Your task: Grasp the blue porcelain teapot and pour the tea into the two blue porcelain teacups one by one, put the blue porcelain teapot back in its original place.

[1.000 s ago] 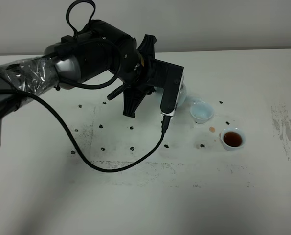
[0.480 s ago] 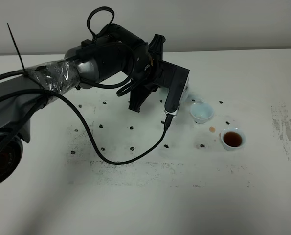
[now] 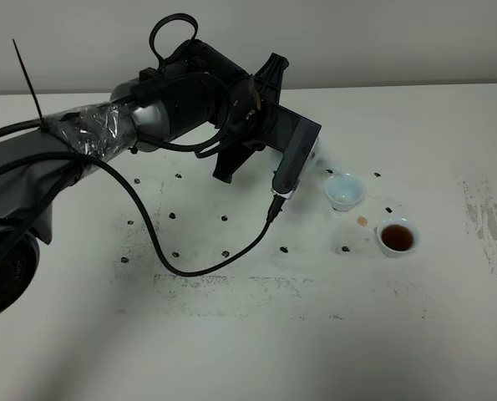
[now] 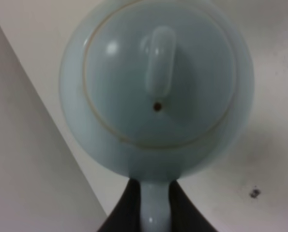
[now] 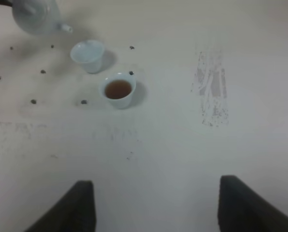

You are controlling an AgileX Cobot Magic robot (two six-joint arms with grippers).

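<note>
The blue porcelain teapot (image 4: 156, 92) hangs above the table, and my left gripper (image 4: 153, 216) is shut on its loop handle. From the high view only a sliver of the teapot (image 3: 323, 160) shows past the black wrist, its spout beside the nearer of the two blue porcelain teacups. That teacup (image 3: 345, 192) looks empty with a pale inside. The other teacup (image 3: 398, 237) holds brown tea. In the right wrist view the teapot (image 5: 37, 17), the empty teacup (image 5: 88, 55) and the filled teacup (image 5: 118, 90) lie far ahead of my open right gripper (image 5: 156, 208).
The white table (image 3: 231, 334) carries small dark marks and a scuffed grey patch (image 3: 486, 221) at the right. A black cable (image 3: 173, 267) loops from the left arm down over the table. A small brown spot (image 3: 362, 220) lies between the teacups.
The left arm has shifted and turned at the wrist, carrying the teapot slightly right toward the empty teacup. Neither teacup has moved.
</note>
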